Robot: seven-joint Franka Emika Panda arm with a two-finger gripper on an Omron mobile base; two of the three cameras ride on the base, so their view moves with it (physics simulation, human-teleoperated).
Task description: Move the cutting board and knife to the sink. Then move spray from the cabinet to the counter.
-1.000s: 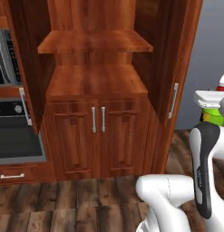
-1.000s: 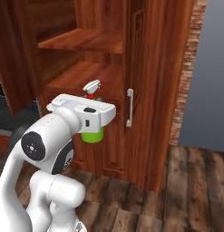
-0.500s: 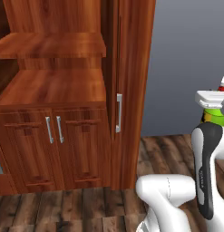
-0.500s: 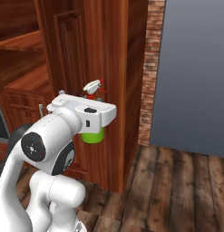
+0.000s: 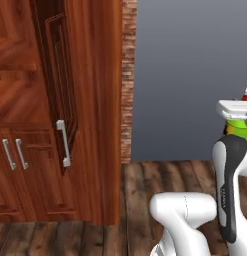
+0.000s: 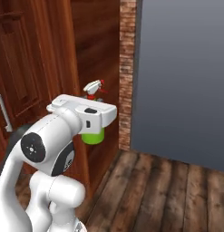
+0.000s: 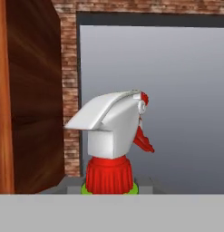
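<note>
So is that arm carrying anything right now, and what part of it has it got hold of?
Yes: the gripper holds the green spray upright by its body. The nozzle stands free above the hand and the bottom hangs below.

Spray (image 6: 92,136): body mostly hidden behind the white hand in the right base view, with green base and nozzle showing; cut by the right edge in the left base view (image 5: 238,127); label unseen in the hand view, where nozzle and red collar (image 7: 109,174) cover the bottle. Gripper: fingers concealed, so contact with the bottle cannot be seen. Cabinet (image 5: 90,100): cut off at left and top edges. Door handle (image 6: 1,111): cropped by the left edge.
</note>
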